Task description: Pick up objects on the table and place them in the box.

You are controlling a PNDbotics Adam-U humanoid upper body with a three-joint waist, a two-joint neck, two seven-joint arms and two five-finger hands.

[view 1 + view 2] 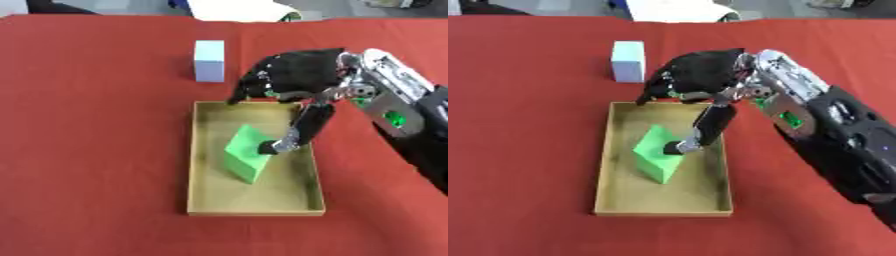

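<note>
Green block (245, 156) in box (254, 210), right hand (293, 77) touching.

This looks like a robot test bench in a lab. A plain red cloth-covered table (96, 150) fills the scene, bearing only simple props: a shallow tan cardboard box (254, 210) under the black robot right hand (293, 77), and a pale blue block (209, 60) just beyond its fingers.

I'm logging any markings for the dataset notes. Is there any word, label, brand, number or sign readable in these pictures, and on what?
None can be read.
Green block in the box: plain faces, no print.
Pale blue block on the red cloth: plain.
Box walls: bare.
Right robot hand and its forearm: green patches show, but no letters or digits can be made out.
</note>
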